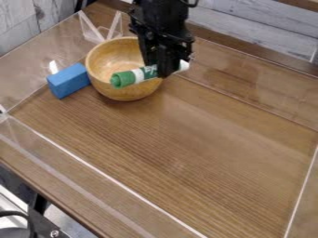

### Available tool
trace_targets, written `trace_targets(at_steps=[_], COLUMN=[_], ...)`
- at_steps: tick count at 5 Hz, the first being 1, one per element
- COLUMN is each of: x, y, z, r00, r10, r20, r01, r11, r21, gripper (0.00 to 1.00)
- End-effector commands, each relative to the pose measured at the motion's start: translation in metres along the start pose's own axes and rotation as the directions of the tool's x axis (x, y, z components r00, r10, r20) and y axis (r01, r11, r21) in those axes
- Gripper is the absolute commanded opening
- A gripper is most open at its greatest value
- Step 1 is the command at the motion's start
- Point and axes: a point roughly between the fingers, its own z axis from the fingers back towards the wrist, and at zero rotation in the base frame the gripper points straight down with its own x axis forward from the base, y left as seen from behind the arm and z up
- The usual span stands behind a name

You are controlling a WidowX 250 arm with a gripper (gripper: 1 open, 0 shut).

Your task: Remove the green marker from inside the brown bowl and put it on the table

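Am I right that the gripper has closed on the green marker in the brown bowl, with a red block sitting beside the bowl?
Not quite: the block is blue, as the camera view shows. The gripper is indeed closed on the green marker at the brown bowl.

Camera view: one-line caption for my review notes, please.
Black gripper closed on the green marker at the brown bowl; blue block beside it on the table.
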Motion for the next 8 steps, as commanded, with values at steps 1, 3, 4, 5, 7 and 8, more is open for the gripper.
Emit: trace_targets(at_steps=[1,3,4,5,7,8], x=[0.0053,0.0063,0.0068,0.0072,0.0076,0.0081], y=[0.0050,0.0060,0.0064,0.0069,0.0089,0.0091], z=[0.0169,0.0136,0.0123,0.0107,0.0089,0.0078], r00=[0.997,0.996,0.995,0.995,0.993,0.993], r10=[0.021,0.042,0.050,0.057,0.070,0.074], r20=[0.069,0.078,0.082,0.086,0.091,0.094], r01=[-0.023,-0.044,-0.053,-0.060,-0.073,-0.078], r11=[0.999,0.999,0.998,0.998,0.997,0.996], r21=[0.028,0.032,0.033,0.035,0.039,0.041], gripper=[0.00,0.00,0.00,0.00,0.00,0.00])
